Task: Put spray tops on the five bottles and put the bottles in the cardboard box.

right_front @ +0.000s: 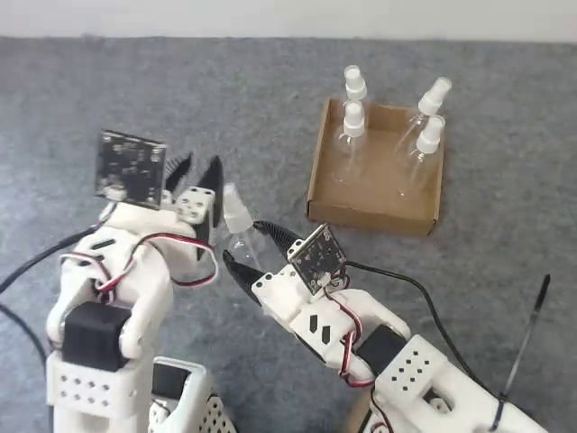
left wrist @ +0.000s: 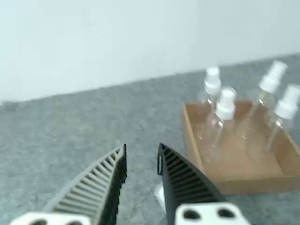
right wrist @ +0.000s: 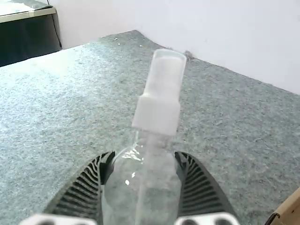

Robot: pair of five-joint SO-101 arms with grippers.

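My right gripper [right_front: 243, 242] is shut on a clear bottle [right_front: 240, 236] with a white spray top [right_front: 234, 206], held upright left of the cardboard box [right_front: 374, 216]. In the right wrist view the bottle [right wrist: 143, 183] sits between both fingers [right wrist: 82, 192], its spray top [right wrist: 159, 101] seated on the neck. My left gripper [right_front: 198, 164] is open just left of that bottle, with nothing between its fingers [left wrist: 101, 183]. Several capped bottles [right_front: 350, 135] stand upright in the box [left wrist: 248, 183]; the left wrist view shows these capped bottles [left wrist: 220, 122] too.
Grey carpet covers the table, with open room left of and in front of the box. A corner of the box [right wrist: 288, 211] lies close beside the right gripper. A black cable tie [right_front: 527, 334] sticks up from the right arm's base.
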